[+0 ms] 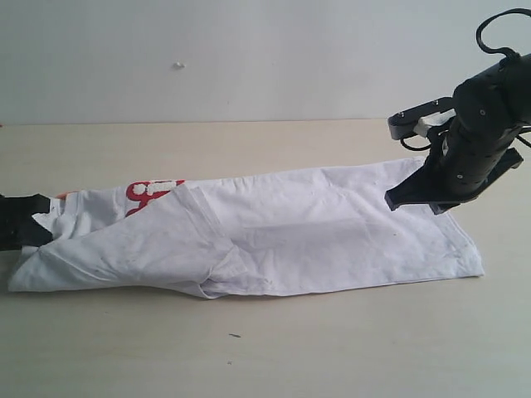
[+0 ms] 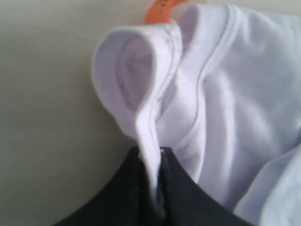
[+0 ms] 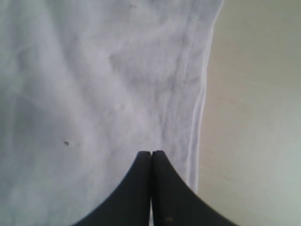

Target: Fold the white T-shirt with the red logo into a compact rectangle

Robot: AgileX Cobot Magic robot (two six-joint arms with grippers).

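The white T-shirt (image 1: pixel 315 232) lies folded lengthwise into a long band across the table. A small piece of the red logo (image 1: pixel 149 193) peeks out near its left end. My left gripper (image 1: pixel 40 224) is at that end, shut on a fold of the ribbed collar (image 2: pixel 141 89). The pinched cloth runs down between the fingers of the left gripper (image 2: pixel 154 157), beside the orange neck tag (image 2: pixel 160 12). My right gripper (image 1: pixel 415 199) hangs over the shirt's right end. That gripper (image 3: pixel 151 153) is shut with nothing between its fingers, beside the stitched hem (image 3: pixel 183 84).
The shirt rests on a pale wooden table (image 1: pixel 265 348) with a plain wall (image 1: pixel 249 58) behind. Bare tabletop (image 3: pixel 254 117) lies past the hem. A small dark speck (image 1: pixel 235 336) lies on the table in front of the shirt.
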